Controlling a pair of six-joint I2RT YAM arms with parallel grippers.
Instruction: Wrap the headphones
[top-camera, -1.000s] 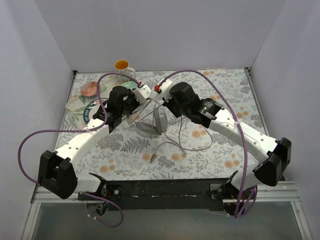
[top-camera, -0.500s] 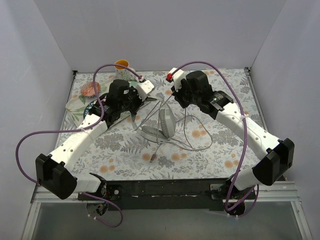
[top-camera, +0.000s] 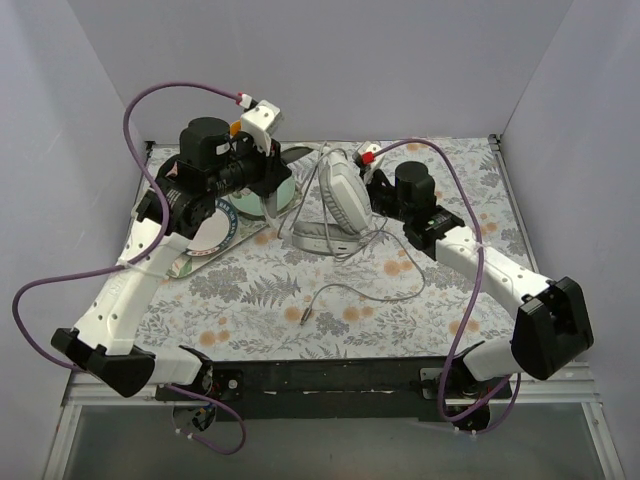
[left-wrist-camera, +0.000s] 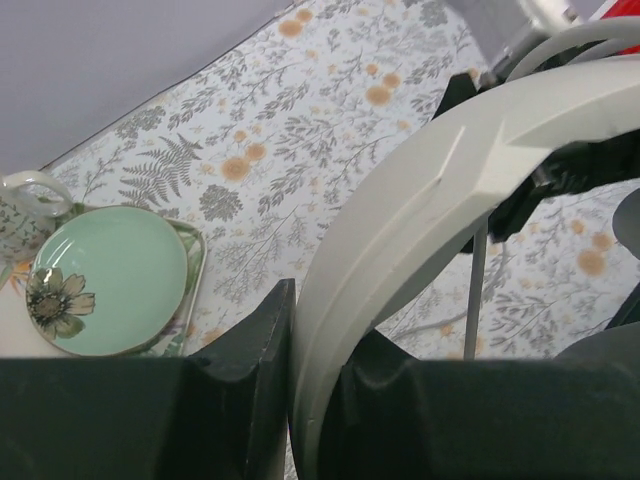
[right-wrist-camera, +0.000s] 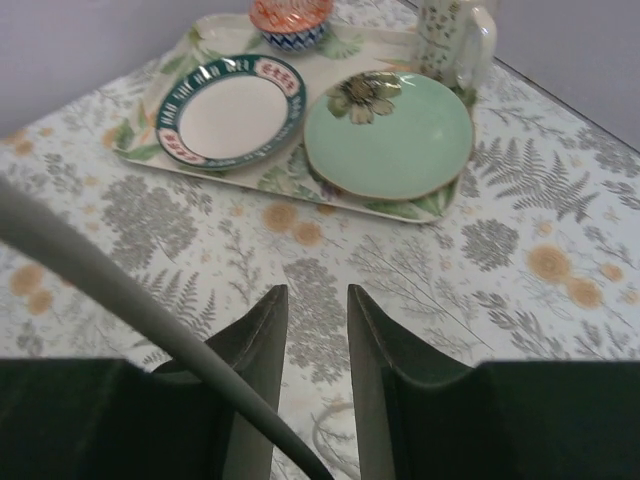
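Observation:
The light grey headphones (top-camera: 338, 195) hang lifted over the back middle of the table, with one earcup (top-camera: 315, 238) low by the cloth. My left gripper (top-camera: 290, 160) is shut on the curved headband (left-wrist-camera: 430, 200), which runs up between its fingers (left-wrist-camera: 325, 315). My right gripper (top-camera: 372, 180) is just right of the upper earcup; its jaws (right-wrist-camera: 316, 292) stand a little apart with nothing between them. The thin grey cord (right-wrist-camera: 120, 290) crosses in front of its left finger. The cord (top-camera: 385, 295) trails over the table to the jack plug (top-camera: 303, 318).
A patterned tray (right-wrist-camera: 200, 165) at the back left holds a green plate (right-wrist-camera: 390, 130), a blue-rimmed white plate (right-wrist-camera: 230, 110), a small bowl (right-wrist-camera: 290, 12) and a mug (right-wrist-camera: 455, 35). Grey walls close the table on three sides. Purple cables loop from both arms.
The left arm has risen, and both arms have moved toward the back. The headphones have come up off the table with the left gripper. The left arm swung up and back, covering part of the tray.

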